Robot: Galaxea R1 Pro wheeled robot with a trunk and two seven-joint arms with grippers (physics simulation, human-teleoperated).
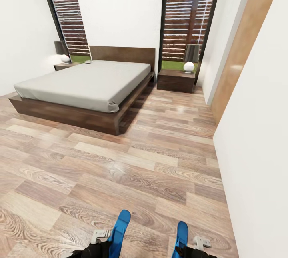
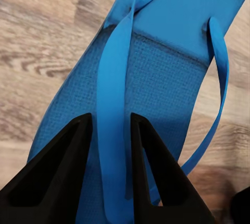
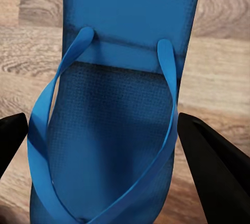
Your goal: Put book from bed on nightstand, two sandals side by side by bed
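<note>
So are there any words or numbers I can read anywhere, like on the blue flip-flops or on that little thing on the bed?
None can be read.
Left sandal: plain blue, no lettering.
Right sandal: plain blue, no lettering.
Small flat thing by the headboard on the bed: too small and blurred to read.
Nightstand, lamps and walls: no signs or labels.
</note>
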